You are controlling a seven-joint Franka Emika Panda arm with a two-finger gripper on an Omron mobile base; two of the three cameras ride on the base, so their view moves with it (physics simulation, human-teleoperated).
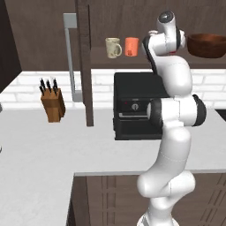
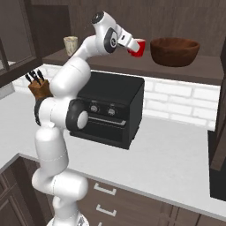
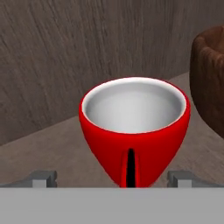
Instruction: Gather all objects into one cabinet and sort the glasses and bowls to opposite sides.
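1. Start at the left: the cream mug [image 1: 113, 47] and the orange tumbler [image 1: 131, 47] stand side by side on the cabinet shelf [image 2: 194, 70], just right of the open cabinet door [image 1: 84, 62] with its grey bar handle [image 1: 69, 53]. You judge these two as already placed on the glasses' side.
2. In the middle, the gripper [image 2: 132, 45] is up at shelf height, right against the red cup [image 2: 138, 47]. In the hand view the red cup sits upright between two grey finger parts at the bottom edge, but you cannot tell whether the fingers press on it or stand clear.
3. The step in hand looks like handling the red cup; it belongs with the mug and tumbler, so the next move calls for carrying or sliding it left.
4. On the right, the wooden bowl [image 2: 174, 51] stands near the cup with a small gap. Keep your wrist away from its rim.
5. There is open shelf between tumbler and cup. The cabinet back wall is close behind, and the black toaster oven [image 2: 110, 110] sits below.
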